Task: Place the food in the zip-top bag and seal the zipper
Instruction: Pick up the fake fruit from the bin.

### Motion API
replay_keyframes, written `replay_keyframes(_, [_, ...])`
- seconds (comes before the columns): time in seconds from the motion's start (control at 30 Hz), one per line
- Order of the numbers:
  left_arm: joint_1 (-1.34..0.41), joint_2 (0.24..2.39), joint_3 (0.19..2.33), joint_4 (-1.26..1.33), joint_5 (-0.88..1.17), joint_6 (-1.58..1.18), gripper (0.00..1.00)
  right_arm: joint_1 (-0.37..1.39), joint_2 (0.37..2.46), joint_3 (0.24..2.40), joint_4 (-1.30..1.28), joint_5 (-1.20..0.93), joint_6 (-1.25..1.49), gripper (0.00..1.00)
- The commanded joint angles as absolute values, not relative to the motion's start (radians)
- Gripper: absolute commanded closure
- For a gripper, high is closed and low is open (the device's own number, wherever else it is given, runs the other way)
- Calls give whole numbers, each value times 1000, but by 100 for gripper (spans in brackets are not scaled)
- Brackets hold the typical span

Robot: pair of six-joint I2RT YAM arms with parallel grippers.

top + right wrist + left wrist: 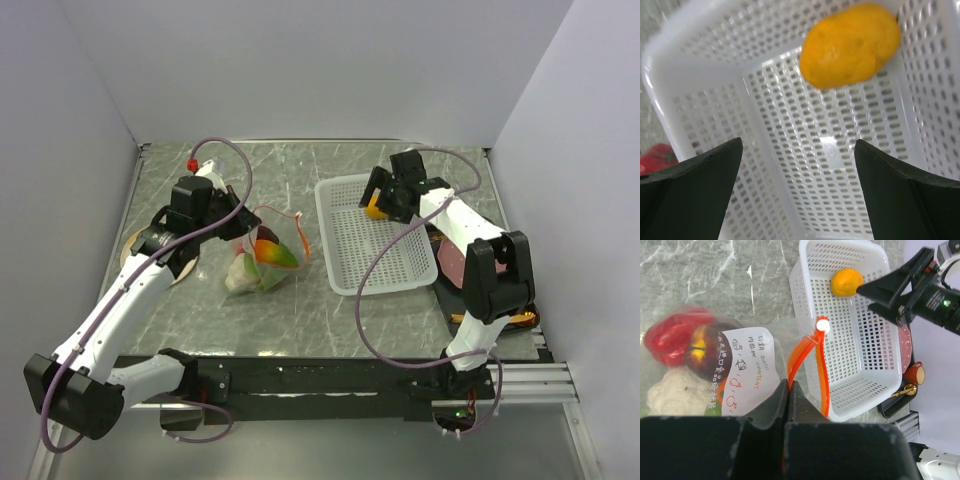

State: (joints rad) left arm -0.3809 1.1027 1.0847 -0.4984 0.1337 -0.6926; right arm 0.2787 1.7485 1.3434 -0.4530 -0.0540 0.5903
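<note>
Basket (326, 215) sits just right of the desk's centre; bag (262, 264) left of centre; right gripper (798, 147), spread, should straddle the orange (850, 45) in the basket squarely before closing; left gripper (788, 390) pinches the zipper (799, 352).

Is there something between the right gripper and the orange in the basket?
Nothing visible. The open right gripper faces the orange directly. The orange lies in a corner of the basket, close to its walls.

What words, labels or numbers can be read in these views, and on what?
"DATE": orange print on the white label stuck to the zip-top bag, left wrist view.
"CONTENT": same label, next line.
Chinese characters beside and below these: too small to read.
No readable text elsewhere.
</note>
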Motion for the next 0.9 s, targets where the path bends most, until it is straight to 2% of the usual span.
replay_keyframes(0.0, [-383, 1061, 1101, -453, 140, -684, 99, 253, 1772, 1405, -408, -77, 617, 0])
replay_keyframes(0.17, [-383, 1057, 1106, -469, 124, -683, 99, 232, 1724, 1312, -293, -115, 713, 0])
replay_keyframes(0.6, [-383, 1068, 1109, -468, 123, -686, 99, 227, 1868, 1450, -409, 109, 727, 0])
replay_keyframes(0.87, [-383, 1088, 1117, -465, 129, -683, 99, 227, 1939, 1482, -396, 147, 736, 0])
